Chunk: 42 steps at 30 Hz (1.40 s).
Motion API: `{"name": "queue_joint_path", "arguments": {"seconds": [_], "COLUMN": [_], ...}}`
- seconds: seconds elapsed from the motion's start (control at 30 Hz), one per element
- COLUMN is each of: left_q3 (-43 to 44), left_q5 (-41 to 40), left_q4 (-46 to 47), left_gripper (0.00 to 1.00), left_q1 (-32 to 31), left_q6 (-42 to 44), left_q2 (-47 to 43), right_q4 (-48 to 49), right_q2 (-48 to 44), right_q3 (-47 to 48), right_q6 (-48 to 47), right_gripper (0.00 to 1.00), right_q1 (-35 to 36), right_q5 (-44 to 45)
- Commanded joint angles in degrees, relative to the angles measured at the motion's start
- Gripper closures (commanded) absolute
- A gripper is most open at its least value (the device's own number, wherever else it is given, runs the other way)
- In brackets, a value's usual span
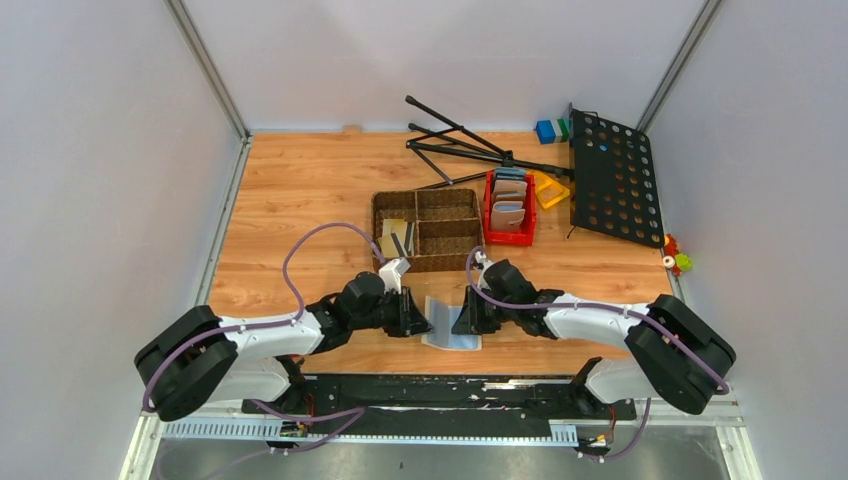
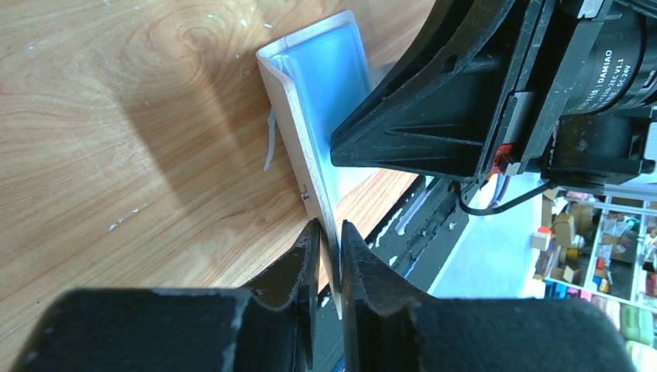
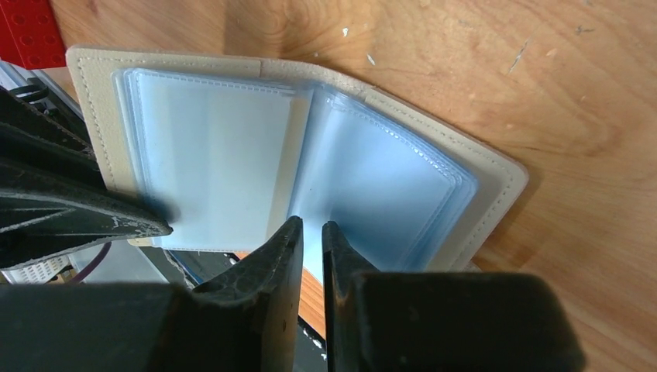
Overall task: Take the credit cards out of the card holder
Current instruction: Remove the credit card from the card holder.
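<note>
Straddling one beige flap of the card holder (image 2: 288, 116), the left gripper (image 2: 329, 232) has its jaws almost together. The thin flap runs up between them and away from the fingertips. Whether they press it or merely flank it, I cannot tell.

Between the two tools the holder lies spread open on the table (image 3: 589, 116). Its long axis runs across from one gripper to the other, and its fold points straight ahead of the right one. The clear sleeves (image 3: 380, 194) fan out to either side of that fold. No credit cards show plainly inside them.

At the near edge of the sleeves, right at the fold, sits the right gripper (image 3: 311, 232). Only a thin slit is left between its jaws. The plastic reaches the mouth of that slit, but I cannot tell whether it is caught.

By my reading, the sleeves lie dead ahead of the right fingertips, so that arm is better placed to draw a card. The left arm is better placed to steady the cover.
</note>
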Motion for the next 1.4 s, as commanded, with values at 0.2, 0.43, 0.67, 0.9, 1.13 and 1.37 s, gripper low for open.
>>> {"name": "queue_joint_path", "arguments": {"seconds": [0.2, 0.43, 0.67, 0.9, 1.13, 1.37], "left_q3": [-2.81, -2.81, -2.02, -2.01, -1.90, -0.97], "left_q5": [5.60, 6.11, 6.75, 7.26, 6.59, 5.93], "left_q4": [13.83, 15.21, 15.59, 16.50, 14.71, 11.04], "left_gripper": [0.75, 0.69, 0.72, 0.90, 1.00, 0.63], "left_q1": [1.63, 1.59, 1.59, 1.59, 1.67, 1.68], "left_q6": [-3.71, -4.05, -3.98, -4.18, -3.95, -2.49], "left_q2": [1.32, 2.70, 5.34, 6.24, 5.90, 5.19], "right_q4": [2.50, 2.72, 2.83, 2.83, 2.72, 2.28], "right_q2": [0.74, 1.16, 1.36, 1.51, 1.35, 1.10], "right_q3": [1.09, 1.25, 1.29, 1.35, 1.21, 1.29], "right_q6": [-0.16, -0.20, -0.34, -0.39, -0.68, -1.02], "right_gripper": [0.87, 0.88, 0.88, 0.88, 0.84, 0.83], "right_q1": [0.30, 0.30, 0.29, 0.34, 0.34, 0.34], "right_q5": [-0.06, -0.59, -0.98, -1.07, -1.16, -0.98]}}
